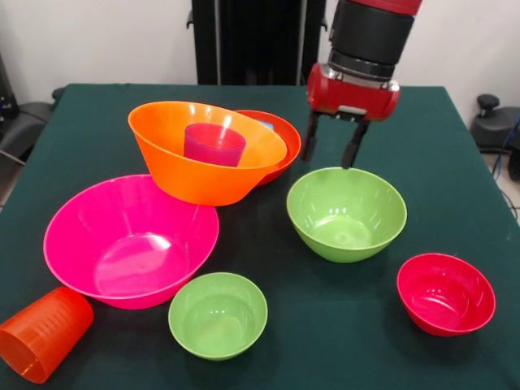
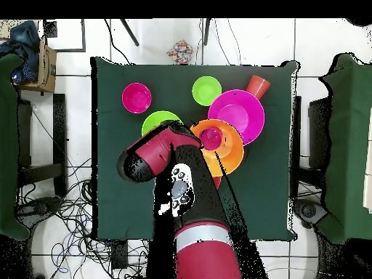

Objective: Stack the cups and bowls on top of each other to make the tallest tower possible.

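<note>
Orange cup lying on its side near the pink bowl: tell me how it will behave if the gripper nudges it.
The orange cup lies on its side on the green cloth, so it would probably roll, curving because it tapers. It looks like thin plastic, likely light, so even a slight push may shift it. The large pink bowl close beside it might stop it.

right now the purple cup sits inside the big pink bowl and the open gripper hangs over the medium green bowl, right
Not quite. The front view shows the purple cup inside the large orange bowl, not the large pink bowl, which is empty. The open gripper does hang over the medium green bowl.
</note>
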### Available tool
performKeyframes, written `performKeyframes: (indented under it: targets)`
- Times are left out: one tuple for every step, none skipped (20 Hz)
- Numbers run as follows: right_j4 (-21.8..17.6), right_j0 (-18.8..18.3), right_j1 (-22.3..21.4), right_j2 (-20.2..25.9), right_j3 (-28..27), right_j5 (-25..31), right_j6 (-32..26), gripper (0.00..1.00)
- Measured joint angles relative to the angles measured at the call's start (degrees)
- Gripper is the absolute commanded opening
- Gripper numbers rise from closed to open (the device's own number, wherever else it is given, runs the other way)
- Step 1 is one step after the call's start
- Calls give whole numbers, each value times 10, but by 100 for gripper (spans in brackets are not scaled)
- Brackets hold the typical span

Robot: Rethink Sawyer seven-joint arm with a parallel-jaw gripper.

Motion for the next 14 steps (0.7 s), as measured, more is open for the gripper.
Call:
performKeyframes:
  targets:
    - [0, 5, 4, -9, -3, -4, 0, 100]
    - [0, 17, 14, -28, -8, -12, 0, 100]
    - [0, 23, 19, -37, -11, -16, 0, 100]
    - [0, 25, 20, -41, -12, -18, 0, 100]
    - [0, 37, 29, -60, -16, -26, 0, 100]
    - [0, 41, 33, -66, -17, -29, 0, 100]
    - [0, 43, 35, -70, -18, -31, 0, 100]
    - [0, 45, 37, -74, -19, -33, 0, 100]
    - [1, 47, 39, -78, -20, -34, 0, 100]
    - [3, 50, 40, -84, -20, -36, 0, 100]
    - [11, 50, 40, -90, -20, -36, 0, 100]
    - [14, 50, 39, -92, -20, -35, 0, 100]
    - [19, 49, 37, -93, -20, -35, 0, 100]
    - [24, 49, 35, -95, -20, -35, 0, 100]
